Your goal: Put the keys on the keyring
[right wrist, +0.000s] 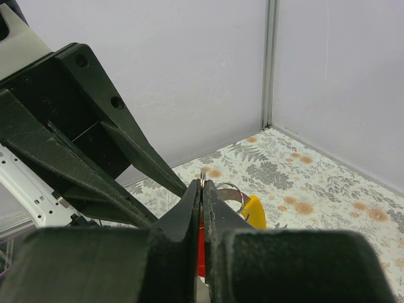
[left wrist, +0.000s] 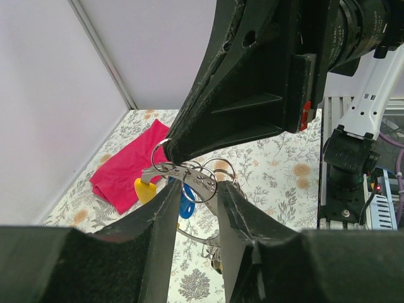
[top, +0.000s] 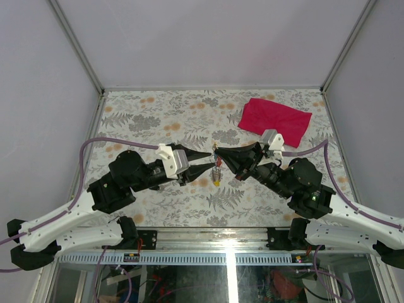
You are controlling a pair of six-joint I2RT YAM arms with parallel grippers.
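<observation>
My two grippers meet tip to tip above the middle of the table. The left gripper (top: 211,158) (left wrist: 194,184) is part open around the keyring (left wrist: 189,175), a silvery strip with several thin rings, a yellow tag (left wrist: 145,189) and a blue tag (left wrist: 187,206). Its chain strand (top: 216,172) hangs below. The right gripper (top: 219,151) (right wrist: 202,183) is shut on a key: a thin metal ring (right wrist: 202,173) sticks out at its tips and a red tag (right wrist: 201,249) sits between its fingers. The yellow tag (right wrist: 254,211) shows just beyond it. No other keys are in view.
A big red cloth (top: 274,118) (left wrist: 129,170) lies on the flowered table (top: 158,107) at the back right, just behind the right wrist. Grey walls close the table at the back and both sides.
</observation>
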